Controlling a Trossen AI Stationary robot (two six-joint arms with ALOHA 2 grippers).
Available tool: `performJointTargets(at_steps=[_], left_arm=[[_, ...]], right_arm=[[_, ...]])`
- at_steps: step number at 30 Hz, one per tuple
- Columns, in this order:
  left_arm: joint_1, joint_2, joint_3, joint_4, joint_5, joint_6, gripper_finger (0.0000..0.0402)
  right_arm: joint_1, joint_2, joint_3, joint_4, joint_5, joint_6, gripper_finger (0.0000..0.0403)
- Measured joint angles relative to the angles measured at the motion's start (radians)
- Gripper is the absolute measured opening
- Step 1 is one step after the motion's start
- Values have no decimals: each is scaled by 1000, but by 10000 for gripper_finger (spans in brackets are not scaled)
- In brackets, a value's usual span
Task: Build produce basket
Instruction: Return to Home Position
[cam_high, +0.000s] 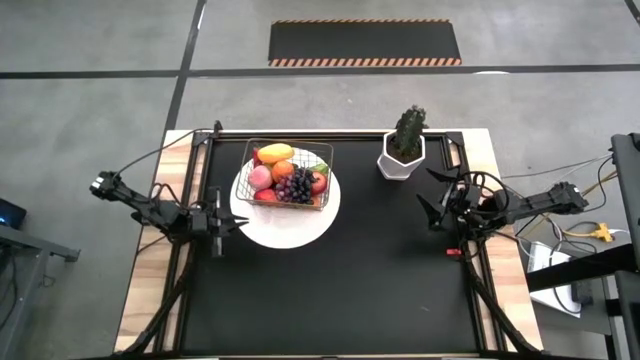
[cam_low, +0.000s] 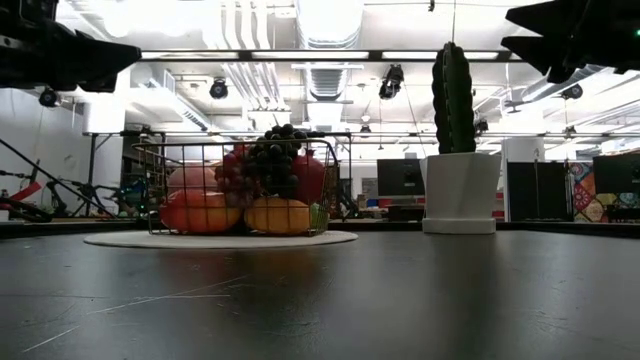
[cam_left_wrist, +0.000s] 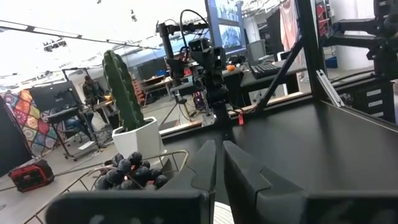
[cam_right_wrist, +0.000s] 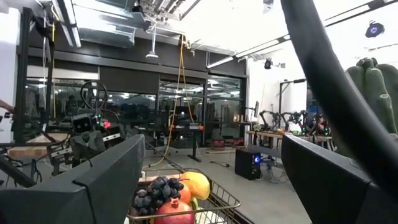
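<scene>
rectangular gold wire-mesh basket (cam_low: 148, 190) holds toy fruit (cam_high: 285, 175); left gripper (cam_high: 242, 222) pressed together, right gripper (cam_high: 428, 192) spread: withdraw both level, clear of it.

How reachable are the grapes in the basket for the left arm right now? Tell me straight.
Probably yes. The left arm sits beside the plate, near the basket, and the grapes lie uncovered on top of the produce, with nothing between. Its jaws are shut, so they must open first.
</scene>
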Motion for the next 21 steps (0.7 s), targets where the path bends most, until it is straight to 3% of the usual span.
performJointTargets(at_steps=[21], left_arm=[[0,59,0,0,0,0,11]], right_arm=[[0,0,0,0,-1,0,359]])
